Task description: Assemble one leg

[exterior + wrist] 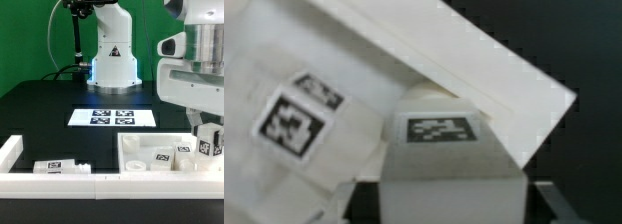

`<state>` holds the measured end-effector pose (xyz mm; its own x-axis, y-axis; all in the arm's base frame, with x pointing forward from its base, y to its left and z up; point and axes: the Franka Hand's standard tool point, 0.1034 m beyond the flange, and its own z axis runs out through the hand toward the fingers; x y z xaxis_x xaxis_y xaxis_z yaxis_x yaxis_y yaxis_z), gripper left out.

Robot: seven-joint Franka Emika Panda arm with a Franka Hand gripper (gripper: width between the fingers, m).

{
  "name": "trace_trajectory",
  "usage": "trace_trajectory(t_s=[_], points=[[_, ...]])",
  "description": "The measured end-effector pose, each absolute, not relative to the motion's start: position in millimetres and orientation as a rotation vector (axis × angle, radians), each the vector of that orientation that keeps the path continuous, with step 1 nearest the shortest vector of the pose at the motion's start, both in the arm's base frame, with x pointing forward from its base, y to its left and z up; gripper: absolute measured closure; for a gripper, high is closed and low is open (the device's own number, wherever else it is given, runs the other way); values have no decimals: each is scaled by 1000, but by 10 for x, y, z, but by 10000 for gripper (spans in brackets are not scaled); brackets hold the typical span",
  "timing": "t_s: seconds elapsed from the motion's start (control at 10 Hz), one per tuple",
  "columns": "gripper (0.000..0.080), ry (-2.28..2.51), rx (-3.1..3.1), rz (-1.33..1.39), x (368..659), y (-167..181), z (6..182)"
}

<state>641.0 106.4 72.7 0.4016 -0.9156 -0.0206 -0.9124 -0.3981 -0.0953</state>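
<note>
White leg (pixel 441 150) sits clenched in the claw (pixel 441 195), clear from the wrist.

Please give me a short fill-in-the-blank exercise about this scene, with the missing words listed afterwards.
1. The marker board carries ___ tags.
2. The table is ___ in colour.
3. The tool hangs over the tray-shaped part at the exterior view's ___ side.
4. The leg between the tool's fingers is ___ in colour.

Missing words: four; black; right; white.
</note>
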Motion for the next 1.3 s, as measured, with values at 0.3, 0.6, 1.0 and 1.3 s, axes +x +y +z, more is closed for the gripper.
trace_trajectory(t_s=[0.3,0.6,1.0,1.3], points=[[514,1805,-2457,-45,6408,1069,727],[512,2050,-2246,-15,6404,1067,726],[512,2286,-1953,39,6399,1063,721],[242,2041,-2205,4,6411,1062,721]])
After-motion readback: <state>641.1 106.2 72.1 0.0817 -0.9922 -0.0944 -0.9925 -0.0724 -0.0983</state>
